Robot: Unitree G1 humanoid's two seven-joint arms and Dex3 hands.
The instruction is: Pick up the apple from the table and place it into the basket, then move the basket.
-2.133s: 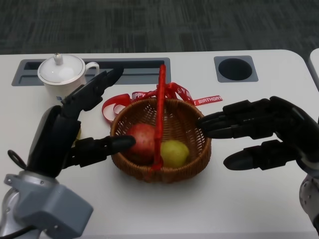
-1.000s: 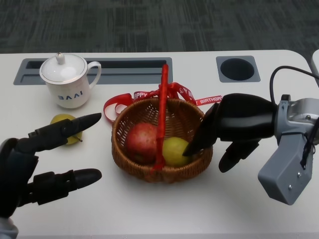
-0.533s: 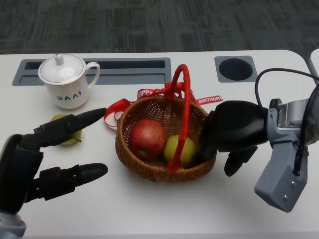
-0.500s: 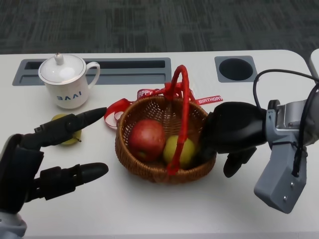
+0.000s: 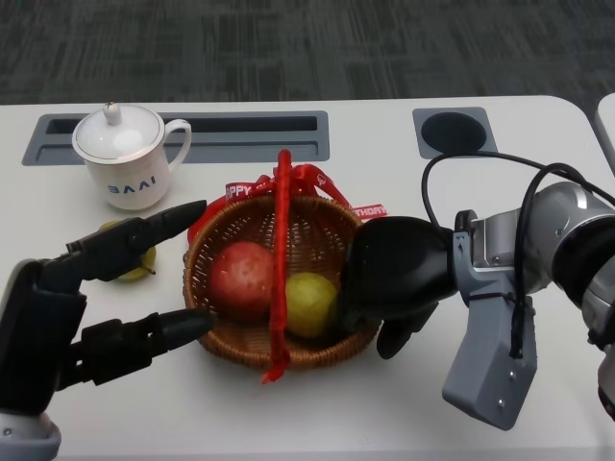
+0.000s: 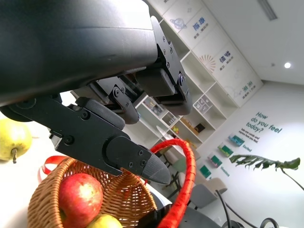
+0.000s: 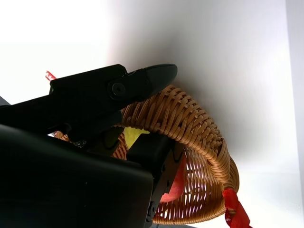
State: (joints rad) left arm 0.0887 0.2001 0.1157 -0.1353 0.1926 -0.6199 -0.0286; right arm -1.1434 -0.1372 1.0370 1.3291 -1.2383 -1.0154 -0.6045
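The white table (image 5: 384, 144) carries a wicker basket (image 5: 231, 336), a lidded white mug (image 5: 125, 163) and a green pear (image 5: 130, 264).

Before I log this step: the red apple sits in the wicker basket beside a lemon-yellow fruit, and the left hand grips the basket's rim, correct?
Not quite. The right hand, not the left, grips the wicker basket at its rim, as the head view shows. The left hand is open beside it. The red apple lies inside next to the yellow fruit.

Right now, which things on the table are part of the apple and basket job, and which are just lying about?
Part of the job:
red apple, in the basket
wicker basket, right hand gripping its rim
left hand, open beside it

Lying about:
white lidded mug
yellow-green fruit in the basket
another on the table
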